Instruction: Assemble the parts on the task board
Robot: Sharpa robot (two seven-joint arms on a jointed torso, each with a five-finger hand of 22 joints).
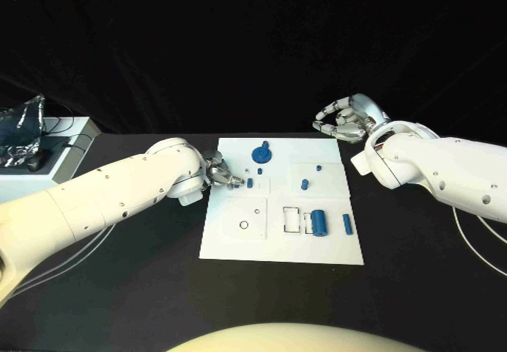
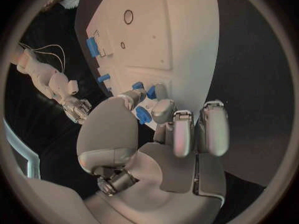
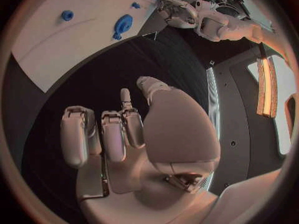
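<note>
The white task board (image 1: 234,246) lies in the middle of the black table. On it are a blue gear-like part (image 1: 261,153), several small blue pegs (image 1: 304,183), a blue cylinder (image 1: 319,220) and a thin blue peg (image 1: 346,224). My left hand (image 1: 222,174) is at the board's left edge. In the left wrist view its thumb and a fingertip (image 2: 163,109) pinch a small blue part (image 2: 142,116), with another small blue part (image 2: 151,91) just beyond on the board (image 2: 181,30). My right hand (image 1: 346,121) hovers past the board's far right corner, fingers curled in on nothing (image 3: 124,134).
A pale box (image 1: 47,158) with a crumpled clear bag and cables sits at the table's far left. The board has a round hole (image 1: 245,224) and a rectangular slot (image 1: 291,220) near its front. Thin cables (image 1: 480,235) hang by the right arm.
</note>
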